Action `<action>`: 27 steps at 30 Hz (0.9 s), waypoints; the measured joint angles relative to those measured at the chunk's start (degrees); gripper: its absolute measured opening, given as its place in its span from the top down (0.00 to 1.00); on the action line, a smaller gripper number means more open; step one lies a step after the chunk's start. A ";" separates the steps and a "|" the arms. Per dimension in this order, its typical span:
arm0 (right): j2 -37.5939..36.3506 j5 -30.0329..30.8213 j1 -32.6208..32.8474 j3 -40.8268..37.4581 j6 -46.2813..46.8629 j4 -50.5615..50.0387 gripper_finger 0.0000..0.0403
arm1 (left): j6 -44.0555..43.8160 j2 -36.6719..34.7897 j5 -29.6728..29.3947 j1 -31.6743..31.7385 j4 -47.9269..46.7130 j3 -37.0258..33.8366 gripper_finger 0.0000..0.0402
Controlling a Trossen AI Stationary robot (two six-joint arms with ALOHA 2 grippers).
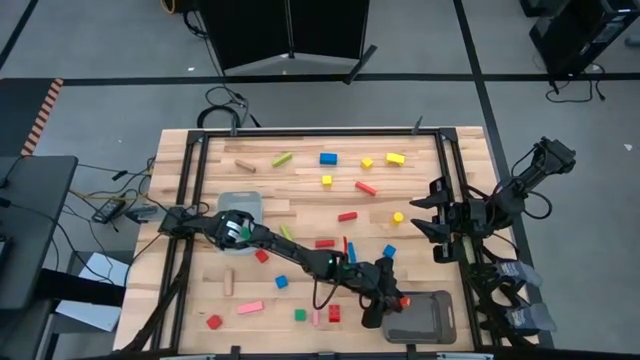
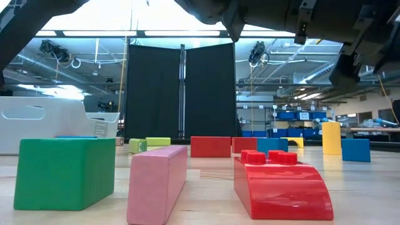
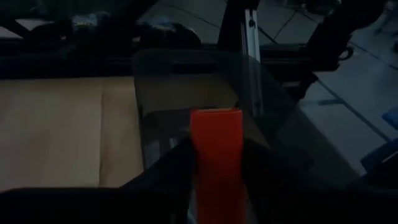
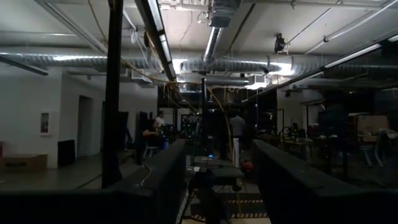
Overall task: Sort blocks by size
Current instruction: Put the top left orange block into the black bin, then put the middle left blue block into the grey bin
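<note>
My left gripper (image 1: pixel 395 300) reaches across to the table's near right and is shut on a red bar (image 1: pixel 403 300), at the edge of a grey tray (image 1: pixel 430 322). In the left wrist view the red bar (image 3: pixel 216 143) shows between the two dark fingers, with the tray's floor (image 3: pixel 186 81) beyond it. My right gripper (image 1: pixel 432 222) waits open and empty over the table's right side; it also shows in the right wrist view (image 4: pixel 214 180). Several blocks lie scattered on the wood: a blue block (image 1: pixel 328 158), yellow blocks (image 1: pixel 395 158), a pink bar (image 1: pixel 250 308) and a green cube (image 1: pixel 299 314). My left gripper pinches the red bar by its two long sides (image 3: pixel 198 155) between the two fingers. The bar lies along the fingers and its free end (image 3: pixel 216 117) sticks out past the fingertips toward the tray. Whether the bar touches the tray, I cannot tell.
A second grey tray (image 1: pixel 240 203) sits at the table's left under the left arm's base. Close to the low camera stand a green cube (image 2: pixel 62 172), a pink bar (image 2: pixel 156 181) and a red rounded block (image 2: pixel 281 181). A black frame (image 1: pixel 195 190) rims the table.
</note>
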 joint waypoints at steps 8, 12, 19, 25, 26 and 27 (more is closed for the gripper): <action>0.00 0.02 0.00 0.00 -0.17 -0.34 0.51 | 2.50 0.00 0.29 0.02 0.51 -0.04 0.44; 0.00 0.02 0.00 0.00 -0.17 -0.80 0.51 | 3.85 -2.42 -1.41 0.07 7.85 -3.62 0.45; 0.00 0.12 0.00 0.00 -0.70 -1.45 0.52 | 2.72 -14.42 -5.61 2.84 22.91 -24.60 0.50; 0.10 5.08 -0.16 0.00 -1.27 -3.20 0.51 | 1.34 -31.02 -15.56 4.96 34.33 -49.24 0.52; 0.34 6.50 -0.42 0.00 -1.28 -3.52 0.51 | 1.29 -34.06 -17.30 5.09 35.91 -52.97 0.52; 0.68 8.05 -0.80 0.00 -1.29 -3.82 0.52 | 1.26 -37.21 -18.81 5.27 37.11 -56.56 0.52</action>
